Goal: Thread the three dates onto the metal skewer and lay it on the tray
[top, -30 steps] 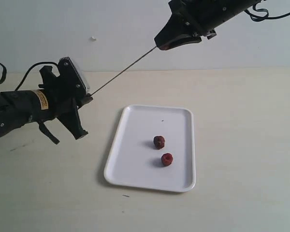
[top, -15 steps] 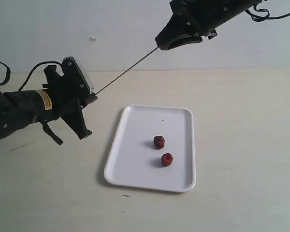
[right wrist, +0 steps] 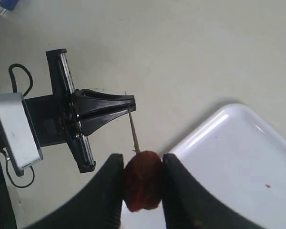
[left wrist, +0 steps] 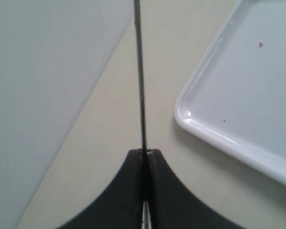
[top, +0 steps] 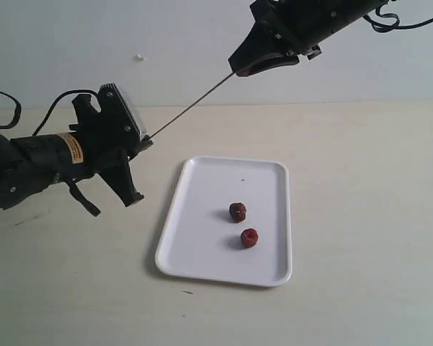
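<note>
The exterior camera looks down from afar; both close wrist cameras share the tray (left wrist: 248,95).

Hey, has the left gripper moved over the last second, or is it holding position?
Yes. In the exterior view the left gripper, shut on the metal skewer, has shifted right, closer to the tray and its left rim.

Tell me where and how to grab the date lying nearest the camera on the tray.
Take the near date across its roundish middle, coming straight down from above. It lies loose on the flat tray, apart from the other date and well inside the rim, so a top-down grasp likely has room on either side. Close along the line that avoids its neighbour.
</note>
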`<state>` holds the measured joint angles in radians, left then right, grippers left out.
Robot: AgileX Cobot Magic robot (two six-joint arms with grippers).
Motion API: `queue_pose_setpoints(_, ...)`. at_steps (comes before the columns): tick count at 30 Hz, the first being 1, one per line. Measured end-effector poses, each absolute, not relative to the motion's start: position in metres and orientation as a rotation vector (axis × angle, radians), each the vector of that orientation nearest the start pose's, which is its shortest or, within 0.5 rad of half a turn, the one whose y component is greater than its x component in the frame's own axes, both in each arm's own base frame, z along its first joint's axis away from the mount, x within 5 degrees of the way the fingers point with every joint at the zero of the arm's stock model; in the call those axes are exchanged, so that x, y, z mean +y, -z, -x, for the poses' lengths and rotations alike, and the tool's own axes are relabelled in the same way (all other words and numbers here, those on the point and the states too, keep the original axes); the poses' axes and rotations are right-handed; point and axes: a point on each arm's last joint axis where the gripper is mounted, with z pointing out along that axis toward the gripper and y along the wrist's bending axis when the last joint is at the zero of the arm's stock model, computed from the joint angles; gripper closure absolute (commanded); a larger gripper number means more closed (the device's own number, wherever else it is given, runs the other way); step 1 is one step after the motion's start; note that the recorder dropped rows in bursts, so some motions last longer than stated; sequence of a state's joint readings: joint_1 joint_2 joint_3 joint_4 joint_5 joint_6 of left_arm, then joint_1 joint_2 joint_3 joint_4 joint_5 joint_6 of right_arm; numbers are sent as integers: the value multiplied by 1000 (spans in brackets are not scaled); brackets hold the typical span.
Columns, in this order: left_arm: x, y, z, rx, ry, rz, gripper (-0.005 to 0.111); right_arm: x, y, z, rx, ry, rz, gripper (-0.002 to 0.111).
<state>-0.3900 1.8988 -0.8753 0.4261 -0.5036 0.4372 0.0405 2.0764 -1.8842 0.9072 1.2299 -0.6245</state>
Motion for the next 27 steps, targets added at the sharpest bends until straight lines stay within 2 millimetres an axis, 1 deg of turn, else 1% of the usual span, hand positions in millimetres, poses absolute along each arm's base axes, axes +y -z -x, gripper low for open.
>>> queue_pose_setpoints(4, -160, -150, -339, 1581, -58, -1243, 107, 94, -291, -442, 2411, -1050, 583, 81)
queue_pose_setpoints(7, -160, -151, -339, 1569, -54, -1234, 107, 98, -291, -441, 2411, -1054, 594, 76)
queue_pose_setpoints(9, -160, -153, -340, 1564, -50, -1217, 107, 100, -291, -441, 2410, -1056, 599, 64)
queue_pose_setpoints(12, -161, -153, -340, 1564, -45, -1202, 107, 100, -291, -441, 2408, -1057, 600, 41)
queue_pose_setpoints(13, -161, -154, -340, 1565, -44, -1192, 107, 100, -291, -441, 2408, -1057, 601, 36)
queue_pose_setpoints(19, -161, -155, -340, 1579, -39, -1156, 107, 100, -292, -441, 2403, -1056, 605, 35)
queue_pose_setpoints(23, -160, -156, -342, 1601, -35, -1093, 107, 99, -292, -440, 2408, -1033, 614, 35)
queue_pose_setpoints(27, -158, -158, -344, 1611, -30, -1048, 107, 97, -303, -437, 2382, -989, 622, 35)
